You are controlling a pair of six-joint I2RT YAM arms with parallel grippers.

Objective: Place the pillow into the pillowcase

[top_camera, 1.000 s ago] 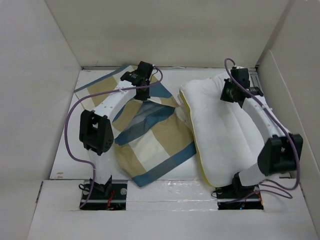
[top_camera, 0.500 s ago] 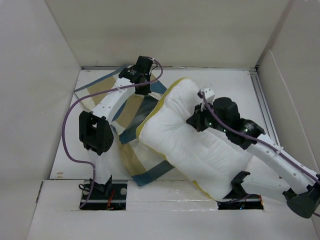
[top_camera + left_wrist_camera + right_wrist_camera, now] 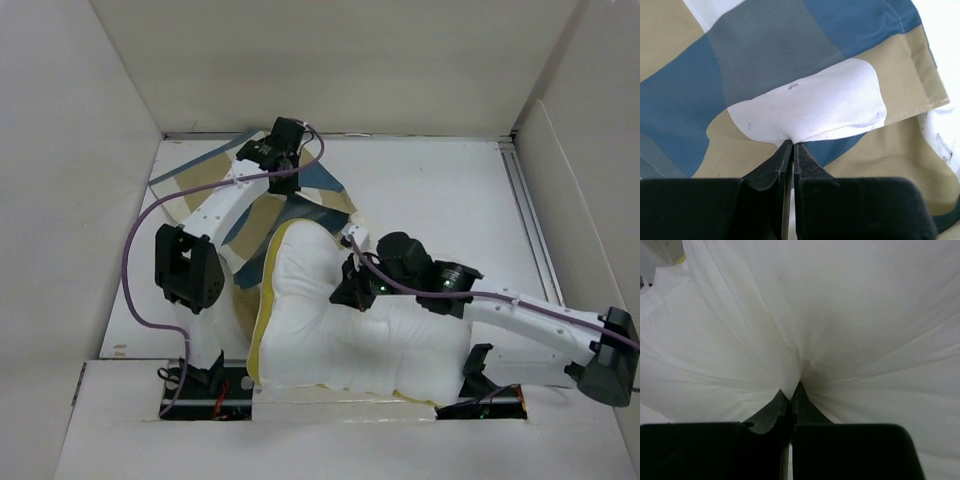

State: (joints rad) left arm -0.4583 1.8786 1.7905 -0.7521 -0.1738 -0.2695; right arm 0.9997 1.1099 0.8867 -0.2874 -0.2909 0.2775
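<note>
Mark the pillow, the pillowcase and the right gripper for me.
pillow (image 3: 330, 345): top external view, its quilted white middle.
pillowcase (image 3: 805, 105): left wrist view, the cream check.
right gripper (image 3: 791, 390): right wrist view, between its shut fingertips.

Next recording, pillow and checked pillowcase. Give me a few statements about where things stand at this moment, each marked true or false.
1. The left jaws are shut on a fold of the pillowcase. True.
2. The right jaws stand open above the pillow. False: they are shut on a pinch of its white fabric.
3. The pillow is fully inside the pillowcase. False: it lies bare, its white cover and yellow piping showing, on top of the pillowcase's near part.
4. The pillow lies at the near side of the table, roughly between the two arm bases. True.
</note>
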